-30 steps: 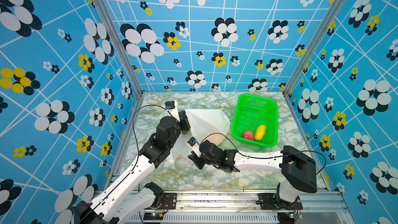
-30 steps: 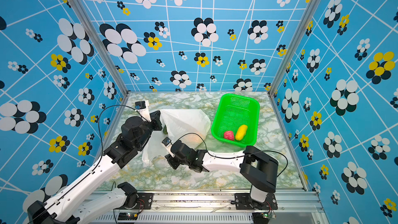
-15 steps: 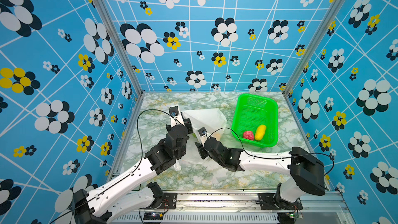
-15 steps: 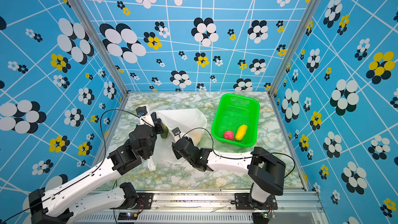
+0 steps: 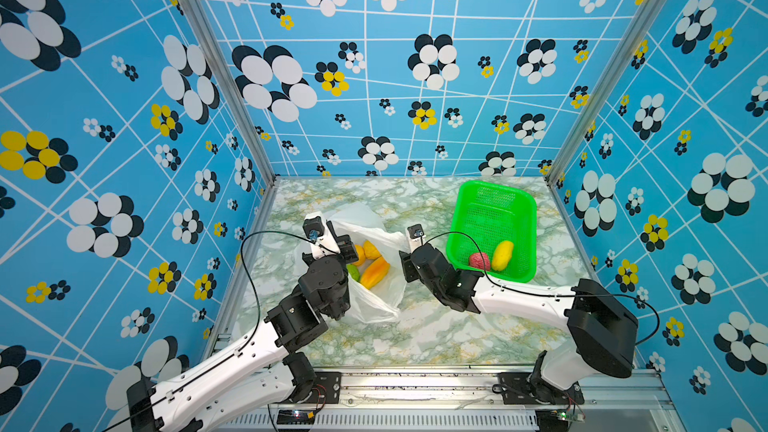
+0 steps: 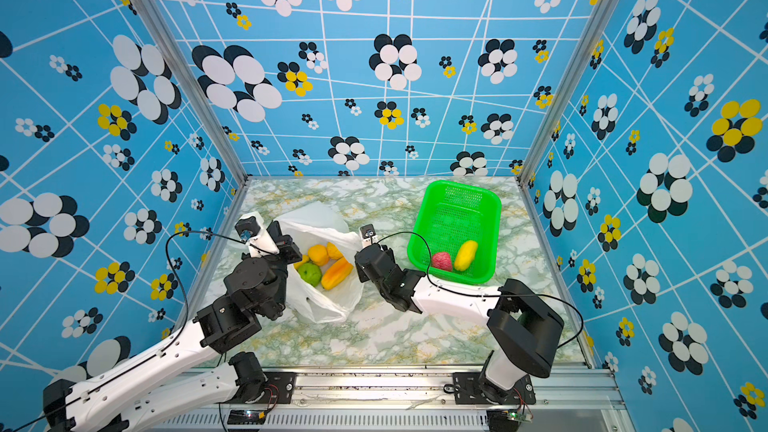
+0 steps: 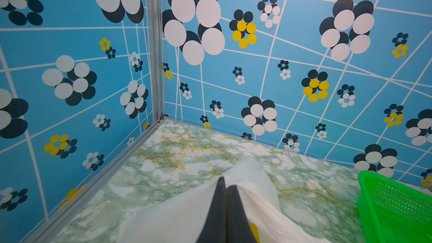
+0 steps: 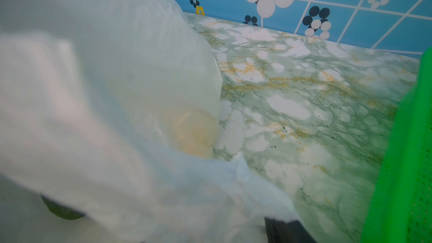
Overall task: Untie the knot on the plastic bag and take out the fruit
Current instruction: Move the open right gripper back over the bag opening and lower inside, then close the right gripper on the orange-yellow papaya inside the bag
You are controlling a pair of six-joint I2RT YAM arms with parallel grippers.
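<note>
Plastic bag: lying on the marble tabletop left of centre, its mouth gaping upward in both top views.
Fruit: sitting inside the bag, orange and yellow pieces plus a green round one (in a top view the left arm is covering half of it). The wrist views are giving only yellow blurs through the film and a bit of the green one below its edge.
Left pincer: fingers pressing together on the bag's left rim, film tenting up to them. The left wrist view and both top views are showing this.
Right pincer: sitting at the bag's right rim. Film is draping across the right wrist view, but the pincer is partly spread, not pinching.
Green basket: standing far right, holding a red-pink ball and a yellow fruit.
</note>
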